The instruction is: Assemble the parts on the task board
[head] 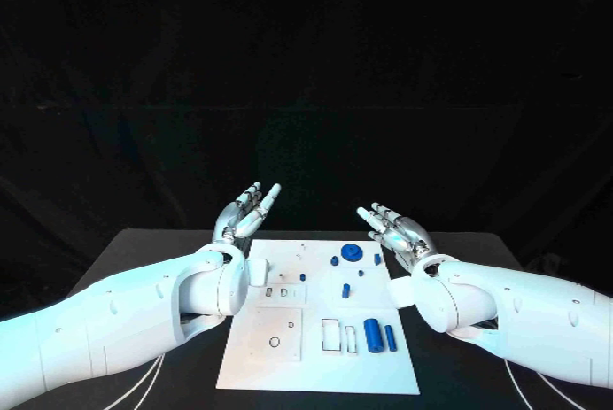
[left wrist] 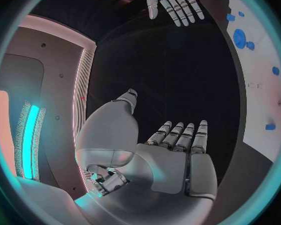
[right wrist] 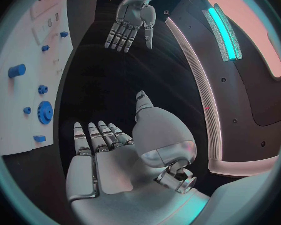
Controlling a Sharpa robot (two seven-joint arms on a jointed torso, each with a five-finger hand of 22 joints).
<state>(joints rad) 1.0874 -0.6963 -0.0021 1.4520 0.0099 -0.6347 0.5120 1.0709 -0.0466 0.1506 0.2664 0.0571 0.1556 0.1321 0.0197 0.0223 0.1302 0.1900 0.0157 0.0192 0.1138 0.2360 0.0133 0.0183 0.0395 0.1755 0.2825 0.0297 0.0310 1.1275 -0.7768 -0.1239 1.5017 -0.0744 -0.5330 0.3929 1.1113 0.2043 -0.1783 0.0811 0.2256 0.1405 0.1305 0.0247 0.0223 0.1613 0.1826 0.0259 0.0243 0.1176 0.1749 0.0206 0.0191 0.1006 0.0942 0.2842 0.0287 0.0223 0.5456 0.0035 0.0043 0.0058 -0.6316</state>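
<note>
Both arms frame the task board (head: pixel 320 357) at lower centre; left robot hand (head: pixel 246 212) and right robot hand (head: pixel 393 226) hover flat, fingers spread, holding nothing. Blue parts (head: pixel 373 335) on it look light, rigid, slippery: pinch mid-body.

Task board (head: pixel 320 375) mid-table (head: pixel 141 251), parts (head: pixel 373 335) on it, between both arms.
</note>
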